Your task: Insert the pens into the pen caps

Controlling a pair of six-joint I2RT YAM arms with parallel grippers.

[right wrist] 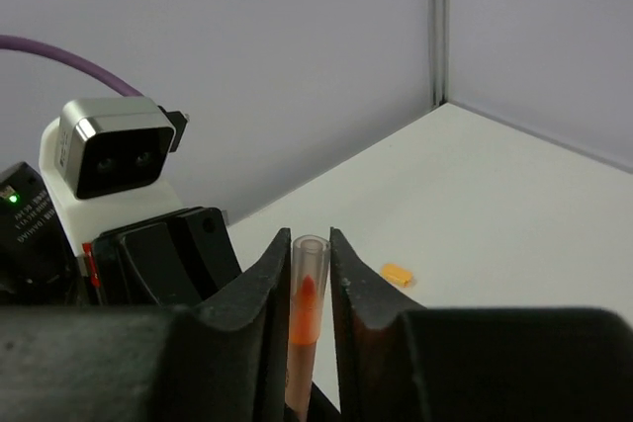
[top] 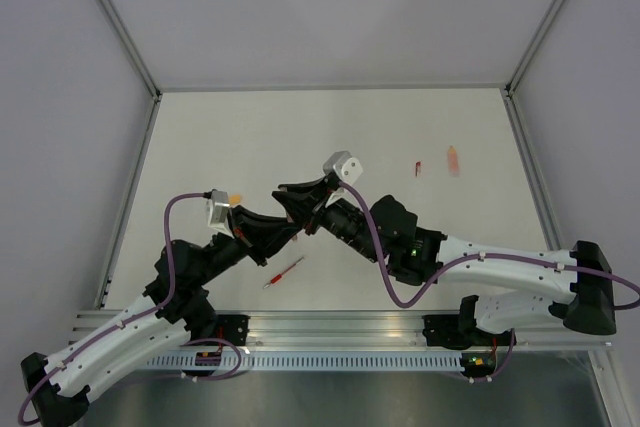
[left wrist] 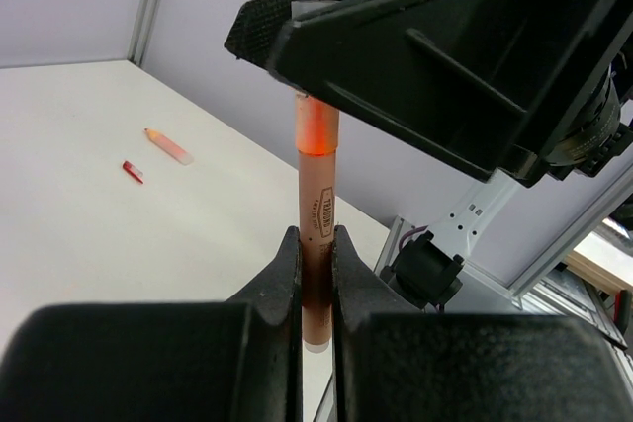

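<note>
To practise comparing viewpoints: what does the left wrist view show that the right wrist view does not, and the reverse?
Left wrist only: a pale orange stub with a small red piece beside it, and the left fingers clamping the pen. Right wrist only: the left arm's camera, a small orange piece, and the pen's clear tip between the right fingers. Both: the same orange pen.

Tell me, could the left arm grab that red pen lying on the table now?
Probably not yet: the left gripper is shut on an orange pen, so its fingers are taken. The red pen itself lies close by, uncovered.
</note>
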